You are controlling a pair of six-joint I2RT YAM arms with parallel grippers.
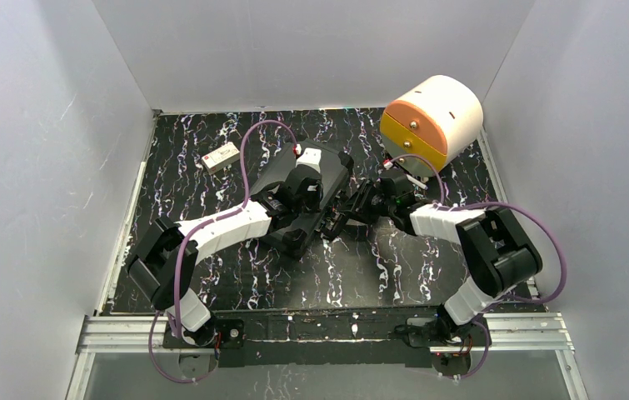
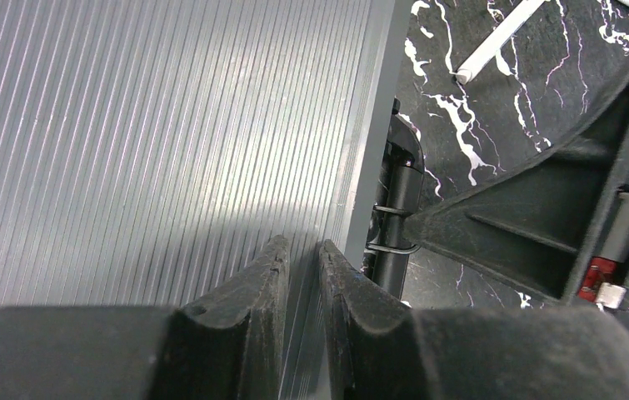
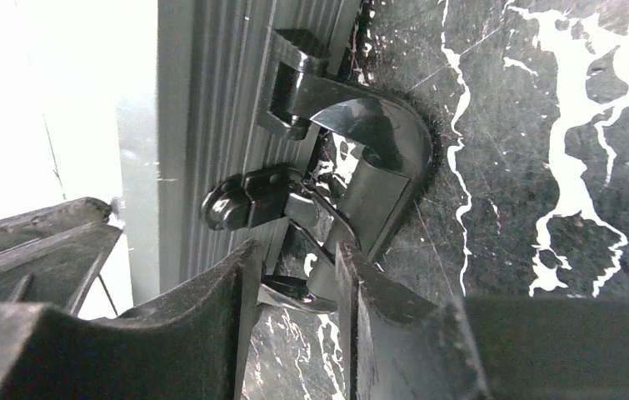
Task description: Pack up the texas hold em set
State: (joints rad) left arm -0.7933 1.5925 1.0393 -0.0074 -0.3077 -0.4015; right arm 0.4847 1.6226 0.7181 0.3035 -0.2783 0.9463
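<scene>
The left claw [image 2: 304,247] stands narrow, its fingers nearly together with only a slit between them and nothing seen in it. Right under and ahead of it lies the ribbed grey lid of the case [image 2: 169,125], which looks closed. Whether the tips press on the lid cannot be told.

Just to its right, at the case's edge, is the right claw [image 3: 298,254]. It is partly apart, with a finger on either side of the lower part of a metal latch [image 3: 361,158]. Whether the pads grip the latch cannot be told. Past the latch runs the black marbled counter [image 3: 544,250].

No chips or cards show, so the packing seems nearly over and the step in hand is probably fastening this latch. The next move would call for the right claw to press the latch flap home, while the left keeps the lid down and the case from sliding.

Behind the right claw sits the cream-and-orange drawer box [image 1: 431,121]. Well beyond the left claw lies a small pale box [image 1: 221,157], its markings too small to read. No brand or writing is legible anywhere.
</scene>
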